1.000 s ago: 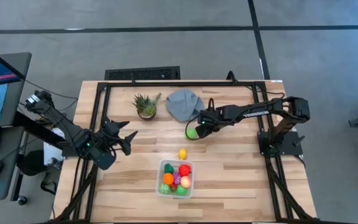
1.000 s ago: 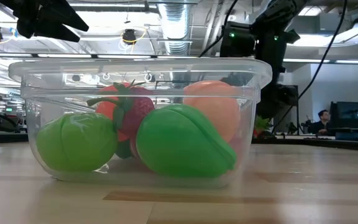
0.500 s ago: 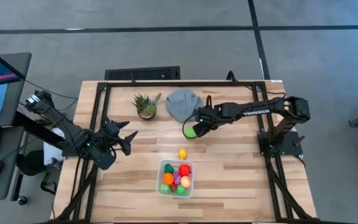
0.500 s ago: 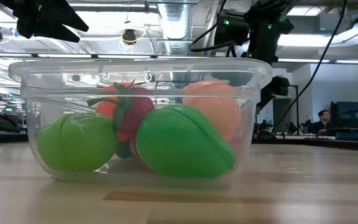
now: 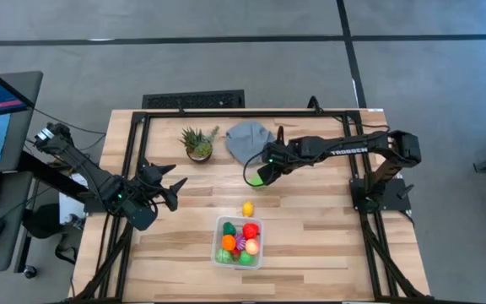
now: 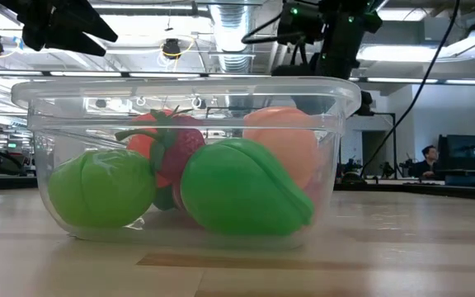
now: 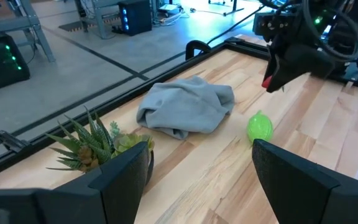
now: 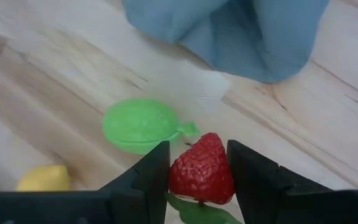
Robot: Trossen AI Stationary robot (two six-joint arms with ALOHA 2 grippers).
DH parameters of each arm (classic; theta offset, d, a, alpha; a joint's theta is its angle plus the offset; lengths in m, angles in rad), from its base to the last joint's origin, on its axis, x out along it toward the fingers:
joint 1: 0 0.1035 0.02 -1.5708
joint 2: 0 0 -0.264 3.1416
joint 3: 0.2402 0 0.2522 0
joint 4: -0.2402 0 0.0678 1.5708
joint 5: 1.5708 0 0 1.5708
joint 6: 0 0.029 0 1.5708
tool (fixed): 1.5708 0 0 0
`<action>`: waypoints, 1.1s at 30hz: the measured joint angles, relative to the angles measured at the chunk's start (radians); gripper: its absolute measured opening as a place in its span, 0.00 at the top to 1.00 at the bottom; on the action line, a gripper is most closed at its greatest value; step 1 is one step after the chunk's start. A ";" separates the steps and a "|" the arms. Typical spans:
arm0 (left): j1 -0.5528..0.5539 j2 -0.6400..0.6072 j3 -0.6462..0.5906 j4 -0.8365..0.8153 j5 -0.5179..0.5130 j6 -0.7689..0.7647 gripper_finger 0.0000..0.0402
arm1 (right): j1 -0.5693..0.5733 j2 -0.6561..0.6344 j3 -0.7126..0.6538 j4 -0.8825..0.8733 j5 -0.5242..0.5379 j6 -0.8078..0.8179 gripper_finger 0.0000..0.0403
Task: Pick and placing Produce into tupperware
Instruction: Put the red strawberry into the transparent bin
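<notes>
Item: toy strawberry (image 8: pixel 201 168), pinched between the two fingers of the right end effector (image 8: pixel 199 176), point forward, green leaf cap toward the wrist

Risk: the berry is held by its flanks only; a slip during the carry could be caused by the tapered shape working out of the grip, with the fruit dropped onto the bench (image 5: pixel 310 236) short of the tupperware (image 5: pixel 221 257). A second risk is judged at release: the container already looks fairly full, so the berry could bounce off the pile and roll out

Location: right end effector (image 5: pixel 266 164) is raised above the bench, just beside the grey cloth (image 5: pixel 247 140), over a loose green fruit (image 8: pixel 140 124); a yellow fruit (image 5: pixel 247 209) lies near the container's far rim. Height cannot be judged with certainty from above

Pose: right arm is stretched inward from its base, wrist angled down

Left end effector (image 5: pixel 169 186): parked well apart at the bench's left side, fingers spread, nothing held, facing the potted plant (image 7: pixel 95 142)
</notes>
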 joint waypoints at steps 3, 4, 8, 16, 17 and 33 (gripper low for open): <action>0.000 0.000 0.000 0.000 0.000 0.000 0.31 | 0.004 0.000 0.021 -0.004 0.000 -0.016 0.55; 0.000 0.000 0.000 0.000 0.000 0.000 0.31 | 0.006 0.000 0.029 -0.003 0.000 -0.016 0.55; 0.000 0.000 0.000 0.000 0.000 0.000 0.31 | 0.012 0.000 0.057 -0.005 0.000 -0.024 0.54; 0.000 0.000 0.000 0.001 0.000 -0.015 0.31 | 0.022 0.000 0.114 -0.009 0.000 -0.046 0.57; 0.000 0.000 0.000 0.001 0.000 -0.016 0.31 | 0.023 0.000 0.122 -0.011 0.000 -0.050 0.57; 0.000 0.000 0.000 0.001 0.024 -0.019 0.31 | 0.052 0.000 0.215 -0.013 0.000 -0.077 0.56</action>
